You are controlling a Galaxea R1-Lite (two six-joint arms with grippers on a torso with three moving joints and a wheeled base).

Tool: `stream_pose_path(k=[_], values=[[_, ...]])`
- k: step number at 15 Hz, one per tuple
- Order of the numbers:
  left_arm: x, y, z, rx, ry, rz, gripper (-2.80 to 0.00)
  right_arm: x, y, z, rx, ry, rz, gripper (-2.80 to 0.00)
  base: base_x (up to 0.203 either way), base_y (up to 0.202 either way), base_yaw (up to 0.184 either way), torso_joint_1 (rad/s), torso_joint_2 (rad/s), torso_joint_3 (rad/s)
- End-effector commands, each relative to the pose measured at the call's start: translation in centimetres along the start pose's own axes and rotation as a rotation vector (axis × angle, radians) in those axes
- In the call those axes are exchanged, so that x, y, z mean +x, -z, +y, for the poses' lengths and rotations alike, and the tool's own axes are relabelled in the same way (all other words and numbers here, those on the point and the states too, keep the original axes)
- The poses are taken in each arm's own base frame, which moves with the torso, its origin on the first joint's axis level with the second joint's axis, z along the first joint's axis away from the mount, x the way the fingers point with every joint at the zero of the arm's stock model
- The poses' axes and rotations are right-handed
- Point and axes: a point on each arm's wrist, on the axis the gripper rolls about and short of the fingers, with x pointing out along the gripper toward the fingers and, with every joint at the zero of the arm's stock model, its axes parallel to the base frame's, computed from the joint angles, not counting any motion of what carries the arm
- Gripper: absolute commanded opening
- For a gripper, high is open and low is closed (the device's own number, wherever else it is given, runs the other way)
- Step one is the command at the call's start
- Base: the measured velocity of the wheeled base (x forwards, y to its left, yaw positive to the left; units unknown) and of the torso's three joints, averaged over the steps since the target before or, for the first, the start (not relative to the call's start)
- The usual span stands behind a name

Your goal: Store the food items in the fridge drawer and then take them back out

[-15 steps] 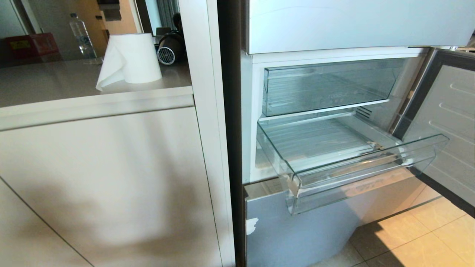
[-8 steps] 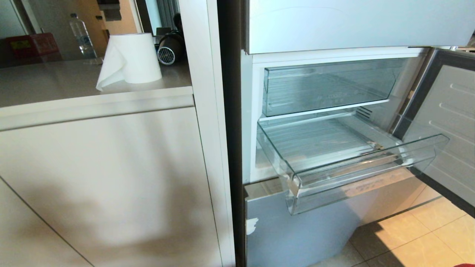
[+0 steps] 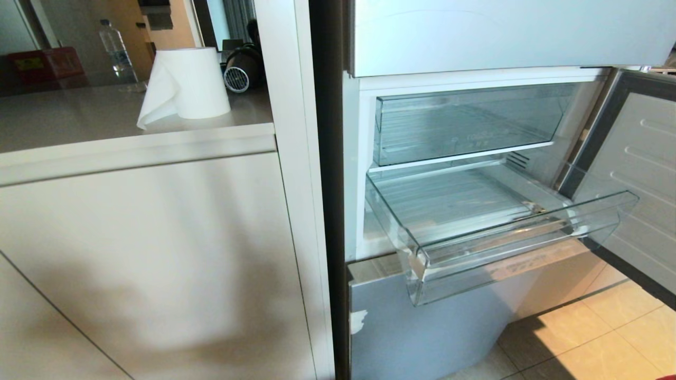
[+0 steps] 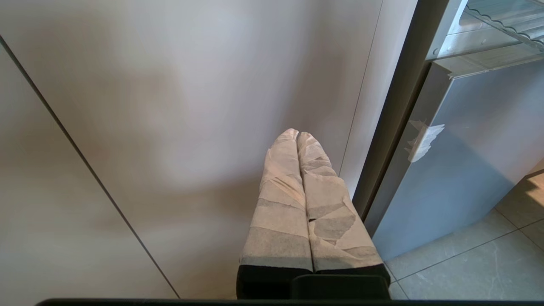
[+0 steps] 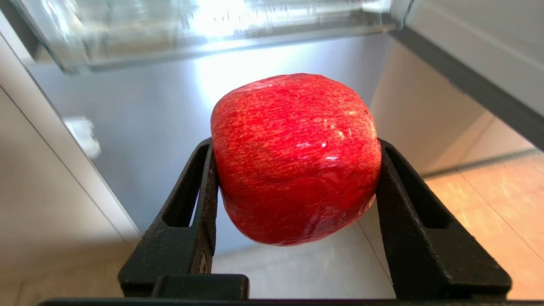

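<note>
While the right gripper (image 5: pixel 293 178) clasps the glossy red apple (image 5: pixel 295 159) between its two black fingers (image 5: pixel 199 204), it sits low in front of the fridge, below the curled front lip of the fridge drawer (image 3: pixel 507 232) and facing the pale-blue bottom panel (image 3: pixel 412 327). That drawer stands pulled out and holds nothing. Above the drawer, the upper bin (image 3: pixel 465 124) carries faint lettering too dim to read. Right of the drawer the open fridge door (image 3: pixel 641 179) stands near its corner, with tiled floor (image 3: pixel 591 338) beneath. Left of the drawer, past the fridge's edge, the left gripper (image 4: pixel 297 135) points at the plain cabinet front (image 4: pixel 170 106), its taped fingers pressed together on nothing.
</note>
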Motion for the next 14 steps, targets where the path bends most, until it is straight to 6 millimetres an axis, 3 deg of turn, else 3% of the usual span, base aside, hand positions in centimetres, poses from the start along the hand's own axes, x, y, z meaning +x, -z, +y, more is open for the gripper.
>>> stream_pose_path(k=[1, 14], values=[[0.00, 0.00, 0.00, 0.000, 0.000, 0.000, -2.80, -0.36, 0.19, -0.01, 0.008, -0.004, -0.043, -2.80, 0.000, 0.000, 0.000, 0.000, 0.00, 0.000], [0.00, 0.00, 0.00, 0.000, 0.000, 0.000, -2.80, -0.36, 0.20, -0.01, 0.000, -0.004, -0.042, -2.80, 0.001, 0.000, -0.008, 0.001, 0.00, 0.000]])
